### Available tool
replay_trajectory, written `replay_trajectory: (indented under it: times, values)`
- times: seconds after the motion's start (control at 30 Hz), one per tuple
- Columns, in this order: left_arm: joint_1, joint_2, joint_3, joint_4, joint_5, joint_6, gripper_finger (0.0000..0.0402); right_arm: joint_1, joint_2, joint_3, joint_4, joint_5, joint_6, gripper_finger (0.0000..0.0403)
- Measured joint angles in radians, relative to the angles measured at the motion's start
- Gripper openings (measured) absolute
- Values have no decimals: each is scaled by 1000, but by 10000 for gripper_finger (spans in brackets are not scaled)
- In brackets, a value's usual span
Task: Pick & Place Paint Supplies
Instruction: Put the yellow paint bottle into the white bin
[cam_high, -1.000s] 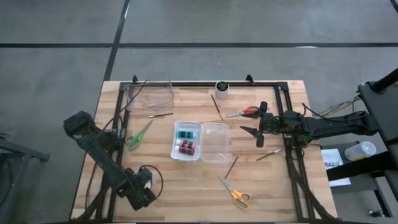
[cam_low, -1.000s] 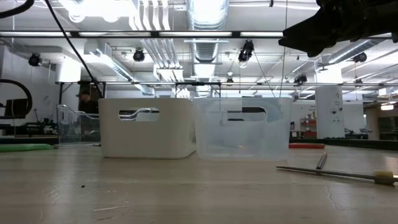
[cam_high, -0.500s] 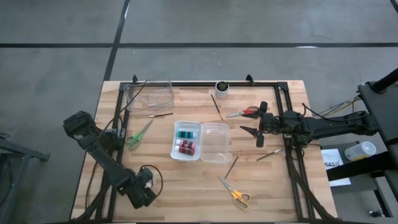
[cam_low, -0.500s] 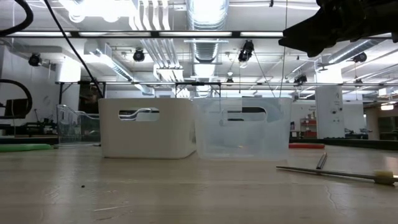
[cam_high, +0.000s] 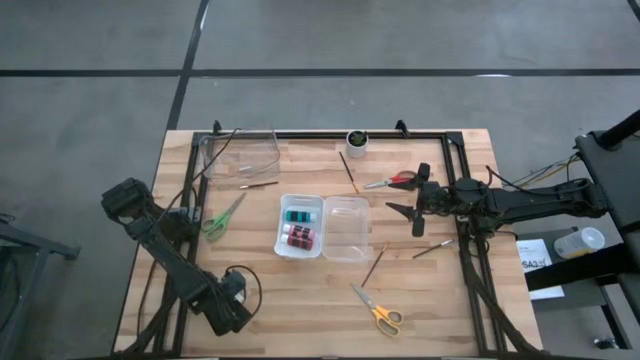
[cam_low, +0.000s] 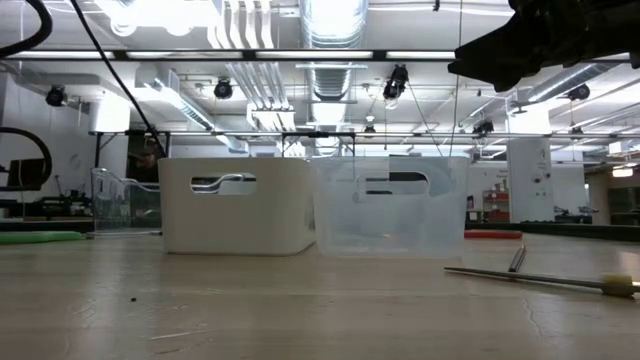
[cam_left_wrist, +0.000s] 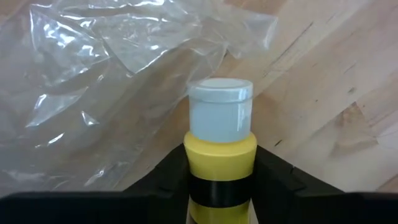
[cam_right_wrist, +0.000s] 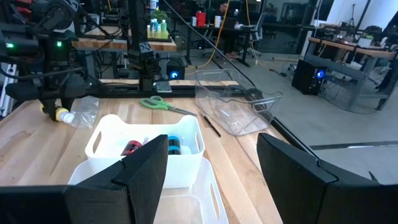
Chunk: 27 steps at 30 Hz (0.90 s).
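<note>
Teal and red bottles (cam_high: 298, 226) sit in my white bin (cam_high: 283, 212), left jaws clamp the yellow-and-black bottle (cam_left_wrist: 219, 168), right jaws (cam_high: 410, 213) wide, scissors (cam_high: 378, 311) and brushes (cam_high: 374, 266) remain.

Yellow-and-black paint bottle (cam_left_wrist: 219, 155), pale cap forward: clamped between my left fingers (cam_left_wrist: 155, 186). Teal bottle (cam_high: 297, 216) and red bottle (cam_high: 298, 236): lying in the white bin (cam_high: 287, 251), well off my spread right gripper (cam_high: 410, 201). Red-handled scissors (cam_high: 392, 181): flat, just beside that gripper.
</note>
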Motion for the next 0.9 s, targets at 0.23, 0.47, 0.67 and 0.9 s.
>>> replay_trajectory:
  times: [0.23, 0.47, 0.67, 0.9]
  values:
    - [4, -87, 28, -25, -33, -18, 129, 0, 0, 0, 0, 0, 0, 244]
    - [4, -196, 90, -160, -228, -14, 129, 0, 0, 0, 0, 0, 0, 244]
    - [10, -254, 125, -286, -522, -3, 129, 0, 0, 0, 0, 0, 0, 244]
    - [77, -276, 125, -292, -956, 78, 129, 0, 0, 0, 0, 0, 0, 244]
